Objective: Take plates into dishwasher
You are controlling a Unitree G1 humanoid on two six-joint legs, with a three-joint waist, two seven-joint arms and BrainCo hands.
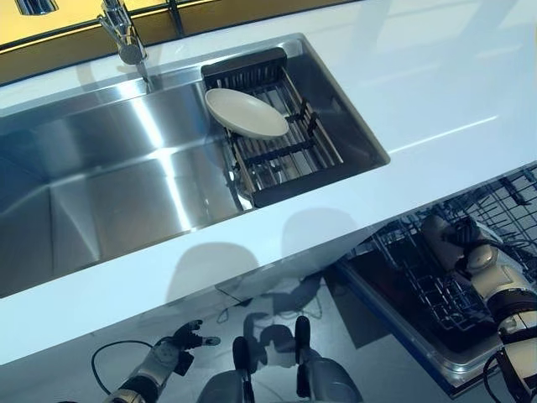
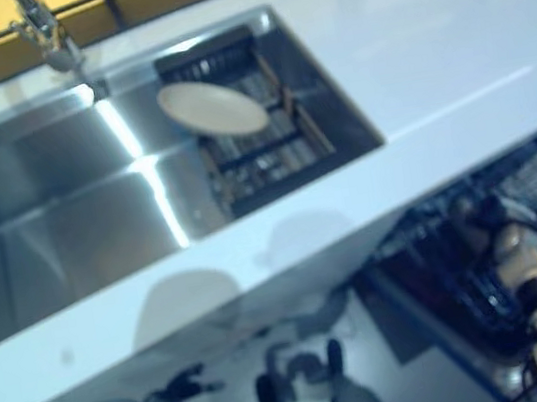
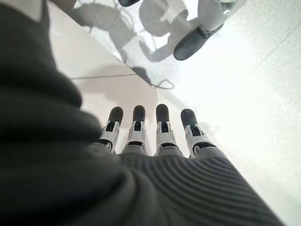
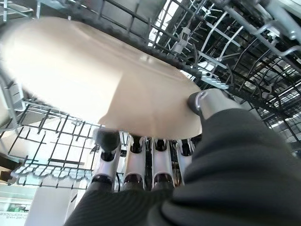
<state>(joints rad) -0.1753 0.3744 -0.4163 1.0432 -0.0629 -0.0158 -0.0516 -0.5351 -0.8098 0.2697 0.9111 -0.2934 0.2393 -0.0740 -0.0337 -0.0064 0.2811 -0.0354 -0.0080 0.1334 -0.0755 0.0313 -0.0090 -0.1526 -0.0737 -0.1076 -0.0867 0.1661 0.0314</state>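
The robot's right hand (image 4: 155,165) is pinching a cream plate (image 4: 94,75) inside the dishwasher rack (image 1: 436,285), its thumb lying on one face at the rim and its fingers (image 4: 134,162) running under the other face. The plate is sitting among the dark wire tines, with prongs crowding close around its edges and little free room on any side. In the head views the right arm is reaching down below the bench (image 1: 436,92) edge into the pulled-out rack at the lower right, where the rack's metal frame is jutting out over the floor.

A second plate (image 1: 246,113) is lying tilted on the black draining basket (image 1: 289,155) at the right end of the steel sink (image 1: 109,193), close to the basket's back rim. The rest of the sink basin to the left is lying open under the tap (image 1: 126,38). The white bench is running wide along the near edge and to the right of the sink.

The left hand (image 1: 180,344) is hanging low over the pale floor (image 3: 263,94) at the lower left, well apart from the rack, its fingers (image 3: 162,127) stretched straight and side by side, holding nothing
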